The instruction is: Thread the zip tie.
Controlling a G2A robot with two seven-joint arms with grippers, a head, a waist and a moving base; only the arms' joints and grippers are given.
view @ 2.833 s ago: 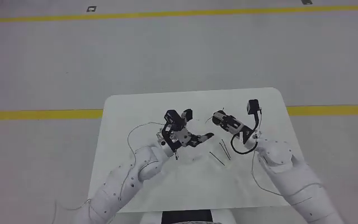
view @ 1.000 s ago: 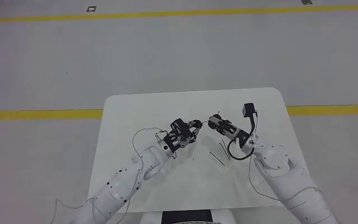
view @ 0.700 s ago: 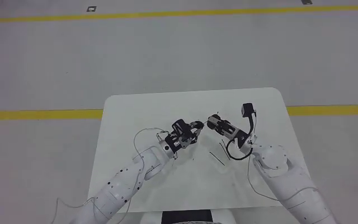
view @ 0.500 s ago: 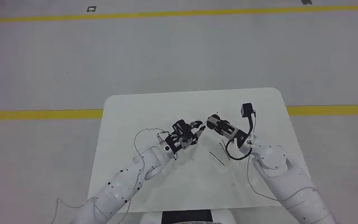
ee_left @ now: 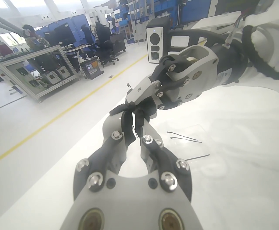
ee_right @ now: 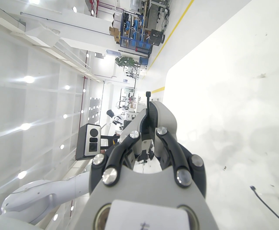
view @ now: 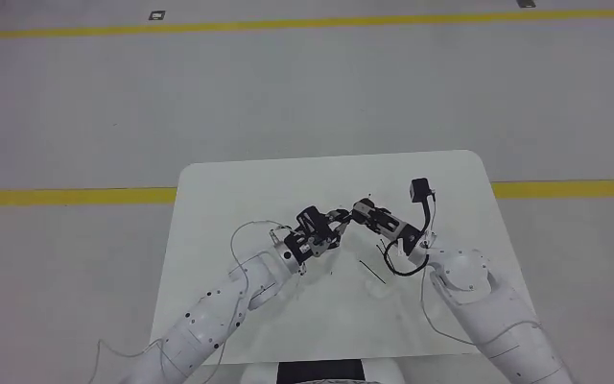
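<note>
Zip tie point(ee_right: 148, 94) is held in mid-air above the table point(view: 240, 192). Right gripper point(ee_right: 149, 114) pinches the strap, head poking past its tips. Left gripper point(ee_left: 132, 115) meets it tip to tip, fingers pressed on a thin strand, probably the tail. Step looks like tail-to-head feed. Next move needs fine alignment with the slot. Spare ties point(ee_left: 183, 137) lie nearby.

A white rectangular worktop with rounded corners point(view: 221, 192) stands on a pale grey floor point(view: 288, 96). The floor bears a far yellow painted line point(view: 288, 22) and a nearer yellow painted line point(view: 86, 196) that runs up to the worktop's sides. In the room behind are an aluminium-framed rack point(ee_left: 37, 71), black office chairs point(ee_left: 104, 41) and shelves of blue bins point(ee_left: 141, 10).
</note>
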